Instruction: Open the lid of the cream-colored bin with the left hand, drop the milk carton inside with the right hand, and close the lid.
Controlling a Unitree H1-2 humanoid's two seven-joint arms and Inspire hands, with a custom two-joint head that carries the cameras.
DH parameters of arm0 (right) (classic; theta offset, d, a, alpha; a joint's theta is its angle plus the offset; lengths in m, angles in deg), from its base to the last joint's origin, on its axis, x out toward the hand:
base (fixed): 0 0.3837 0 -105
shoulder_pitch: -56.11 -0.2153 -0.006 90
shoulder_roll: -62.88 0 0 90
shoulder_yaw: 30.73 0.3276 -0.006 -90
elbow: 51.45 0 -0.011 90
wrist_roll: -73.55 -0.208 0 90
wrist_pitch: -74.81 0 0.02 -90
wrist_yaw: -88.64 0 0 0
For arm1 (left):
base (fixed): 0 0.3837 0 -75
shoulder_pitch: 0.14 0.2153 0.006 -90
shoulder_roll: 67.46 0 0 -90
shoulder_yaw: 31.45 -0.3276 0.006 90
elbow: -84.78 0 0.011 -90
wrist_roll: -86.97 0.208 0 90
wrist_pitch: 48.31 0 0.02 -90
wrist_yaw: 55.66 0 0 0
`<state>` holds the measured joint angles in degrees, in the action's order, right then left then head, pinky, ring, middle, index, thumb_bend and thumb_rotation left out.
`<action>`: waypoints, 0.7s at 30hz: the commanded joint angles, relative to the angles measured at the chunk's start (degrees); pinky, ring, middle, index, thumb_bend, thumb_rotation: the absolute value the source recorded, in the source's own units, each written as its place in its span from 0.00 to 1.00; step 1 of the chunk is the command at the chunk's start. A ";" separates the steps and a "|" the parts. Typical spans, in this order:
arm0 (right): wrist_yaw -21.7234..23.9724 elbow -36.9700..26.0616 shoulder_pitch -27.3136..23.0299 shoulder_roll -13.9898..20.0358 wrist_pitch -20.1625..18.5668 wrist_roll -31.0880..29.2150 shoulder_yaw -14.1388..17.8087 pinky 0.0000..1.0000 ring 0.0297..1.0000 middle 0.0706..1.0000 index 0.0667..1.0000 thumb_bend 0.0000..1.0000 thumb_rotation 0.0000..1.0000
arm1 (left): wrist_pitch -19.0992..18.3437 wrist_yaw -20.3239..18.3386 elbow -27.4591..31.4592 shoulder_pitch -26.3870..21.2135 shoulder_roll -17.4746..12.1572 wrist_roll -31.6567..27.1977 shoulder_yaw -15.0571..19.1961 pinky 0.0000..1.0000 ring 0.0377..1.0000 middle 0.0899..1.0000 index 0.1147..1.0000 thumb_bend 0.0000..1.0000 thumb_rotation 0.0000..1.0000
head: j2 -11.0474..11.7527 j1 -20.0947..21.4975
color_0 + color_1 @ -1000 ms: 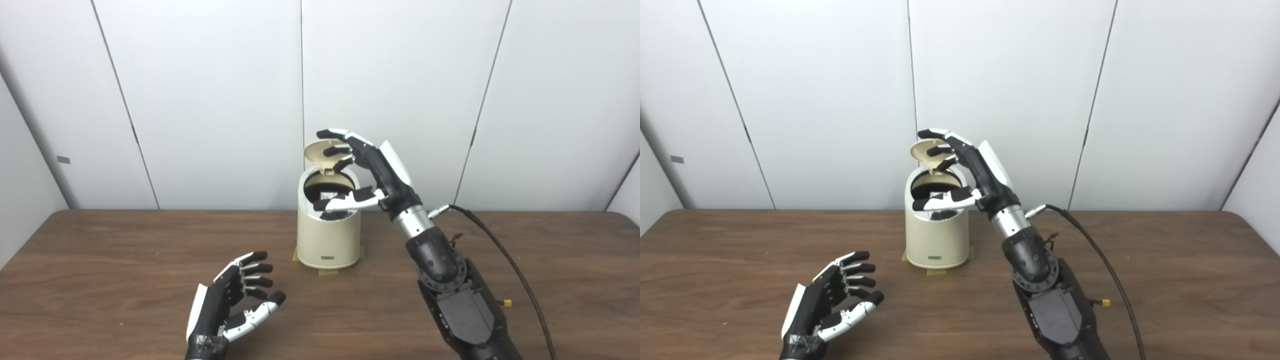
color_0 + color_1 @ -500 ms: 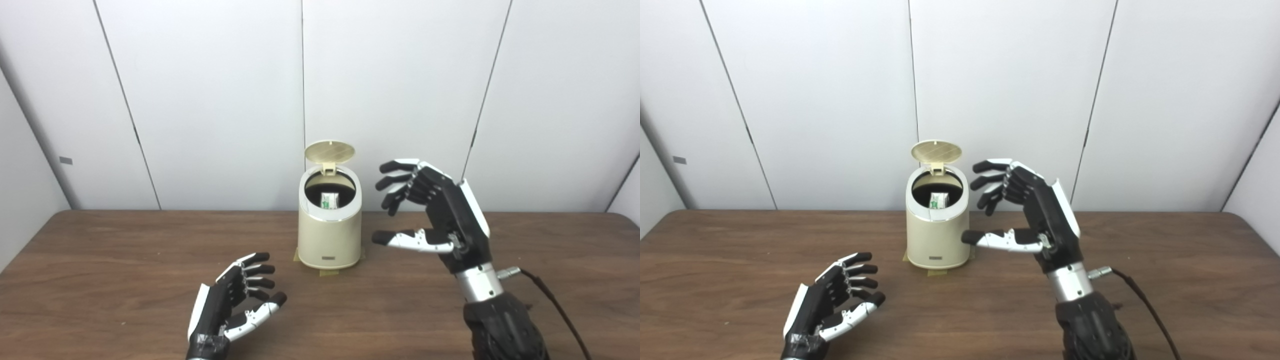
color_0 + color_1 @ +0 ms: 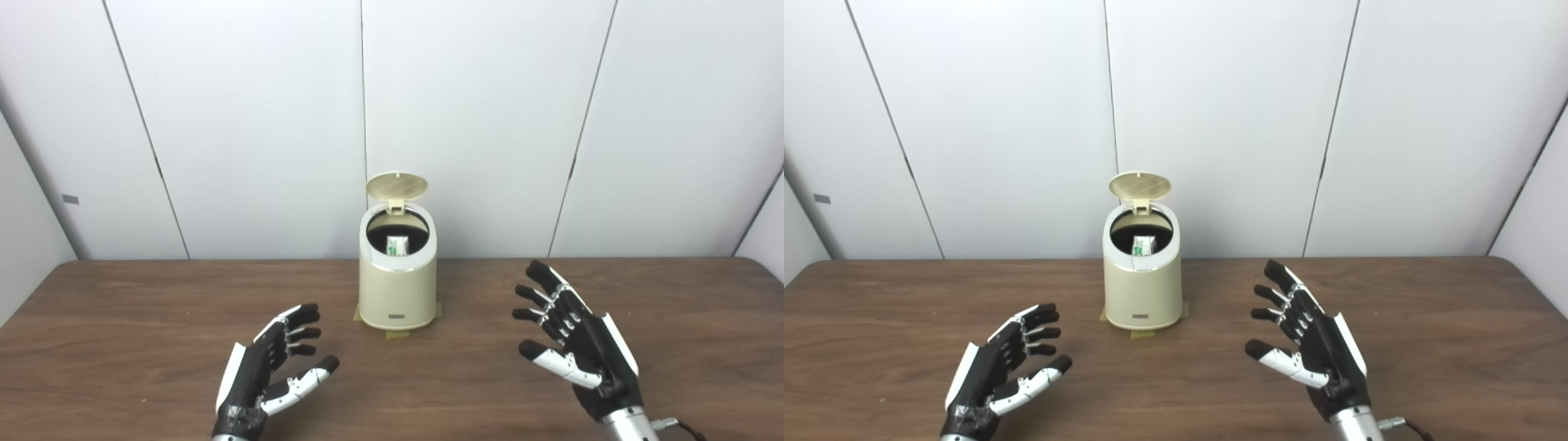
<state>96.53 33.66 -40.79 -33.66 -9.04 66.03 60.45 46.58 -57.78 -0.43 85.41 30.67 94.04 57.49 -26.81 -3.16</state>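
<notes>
White wall panels behind brown table (image 3: 122, 343). Bin (image 3: 397, 294) at 12 o'clock, lid (image 3: 397, 185) up, milk carton (image 3: 397, 246) inside. Left hand (image 3: 269, 367) at 7 and right hand (image 3: 576, 343) at 5, both spread, empty. Risk: closing push tips bin or misses lid.

Lab-like test bay, bare white wall panels (image 3: 478, 122), plain wooden table (image 3: 122, 343)

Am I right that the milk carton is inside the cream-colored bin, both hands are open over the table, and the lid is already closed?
Not quite: the lid is up, as the left eye view shows. The milk carton lies inside the bin, and the left hand and right hand are open.
</notes>
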 commanded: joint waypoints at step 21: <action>2.60 -2.95 -2.02 -0.02 0.83 -0.05 -0.95 0.72 0.82 0.91 0.90 0.80 0.38 | -12.37 -5.04 -17.19 -42.61 -8.82 14.62 -8.28 0.79 0.94 0.97 0.99 0.92 0.34 | 1.38 0.65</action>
<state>98.51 32.82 -40.94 -34.12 -9.24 67.05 59.49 32.99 -63.15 -17.72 47.39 23.12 107.14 49.56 -25.40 -2.46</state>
